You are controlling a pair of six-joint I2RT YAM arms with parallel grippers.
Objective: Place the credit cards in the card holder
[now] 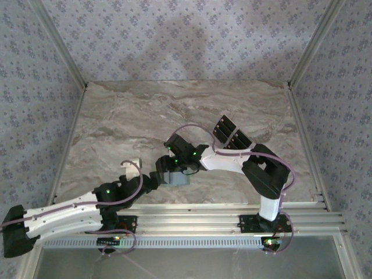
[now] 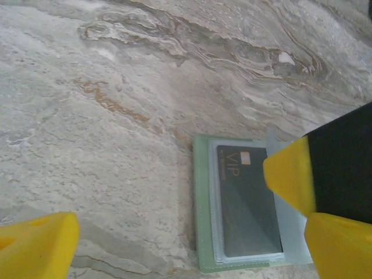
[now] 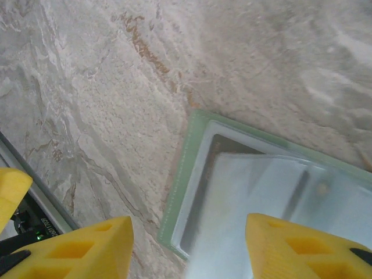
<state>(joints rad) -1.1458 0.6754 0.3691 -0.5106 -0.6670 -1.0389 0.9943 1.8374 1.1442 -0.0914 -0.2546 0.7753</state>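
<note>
Sage holder (image 2: 201, 209) lies open and flat on the marbled counter (image 2: 116, 104). Glossy grey VIP card (image 2: 250, 209) sits under its clear sleeve (image 3: 261, 174). Left claw (image 2: 192, 235) released, spread wide over holder. Right claw (image 3: 189, 232) parted, empty, above the sleeve. Black cards (image 1: 229, 135) fanned beyond holder, to its right.

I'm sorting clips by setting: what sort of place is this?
Probably a robot test booth, not a home: a marble-look tabletop boxed in by patterned walls, with a left arm and right arm bolted to an aluminium rail.
</note>
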